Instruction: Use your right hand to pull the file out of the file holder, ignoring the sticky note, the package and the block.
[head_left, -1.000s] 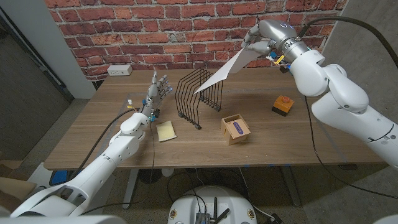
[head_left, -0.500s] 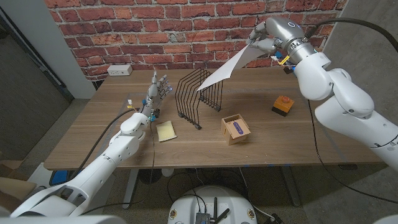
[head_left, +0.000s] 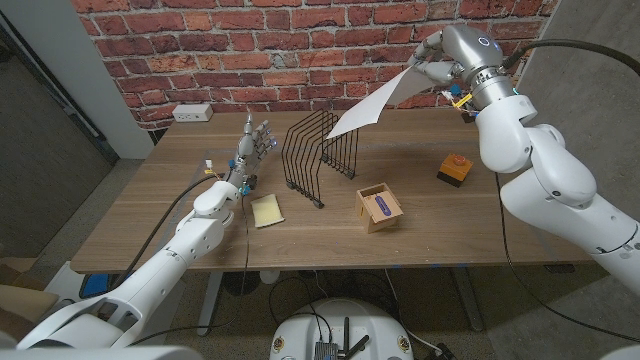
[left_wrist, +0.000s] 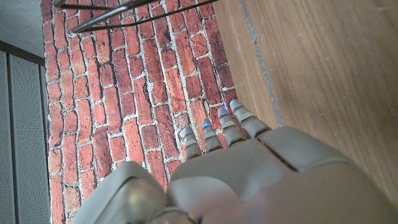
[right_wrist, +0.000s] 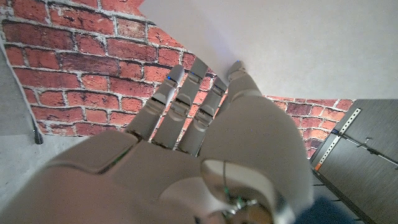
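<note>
The table (head_left: 150, 230) carries everything the task says to leave alone, and the right arm (head_left: 560, 190) reaches high above its far side. The right hand (head_left: 437, 62) pinches the top corner of the file (head_left: 372, 103), a pale sheet slanting down toward the holder (head_left: 322, 152); its low corner looks lifted just above the wire tines, though from the head view I cannot be sure it is fully free of them. That is the main risk: if the corner is snagged between wires, a further pull could drag or tip the light holder, or bend the sheet. A grip on one corner alone is also weak, so the floppy file could twist or slip out and fall, perhaps onto the package (head_left: 379, 207) or block (head_left: 454, 168) below. In the right wrist view the fingers (right_wrist: 186, 93) lie against the white sheet, which suggests a shallow hold. The left hand (head_left: 256, 143) stands at the table's far left, fingers apart, holding nothing, near the sticky note (head_left: 266, 210); it poses little risk if it does not move.
</note>
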